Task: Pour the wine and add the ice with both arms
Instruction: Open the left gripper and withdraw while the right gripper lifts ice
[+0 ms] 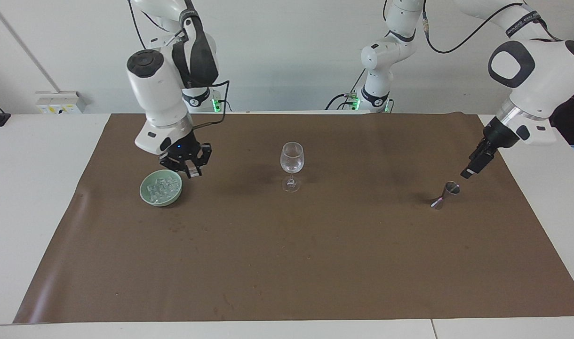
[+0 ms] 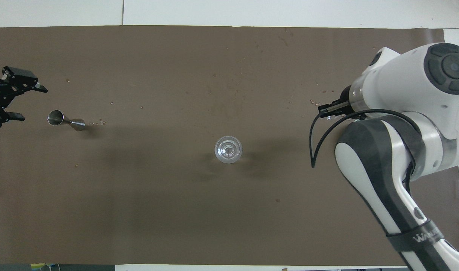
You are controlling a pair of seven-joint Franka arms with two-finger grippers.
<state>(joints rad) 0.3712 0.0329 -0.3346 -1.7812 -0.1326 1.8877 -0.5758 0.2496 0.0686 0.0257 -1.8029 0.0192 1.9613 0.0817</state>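
Brown table cover (image 1: 287, 263): matt, paper-like, lightly creased at the edges, speckled with small droplets (image 2: 336, 102). Wine glass (image 1: 291, 159): clear, glossy glass. Measuring cup (image 1: 446, 194): polished metal, shiny. Bowl (image 1: 148, 198): pale green, smooth glazed look. Ice (image 1: 161, 189): clear, glassy cubes. Arms (image 1: 157, 94): glossy white plastic shells, matt black bands.

Lighting evenly and brightly from above. Casting soft, diffuse shadows on the brown mat (image 1: 287, 263) beside the wine glass (image 1: 291, 165) and under both arms. Glinting faintly on the glass rim and the metal jigger (image 1: 446, 194). Staying sharp edge to edge.
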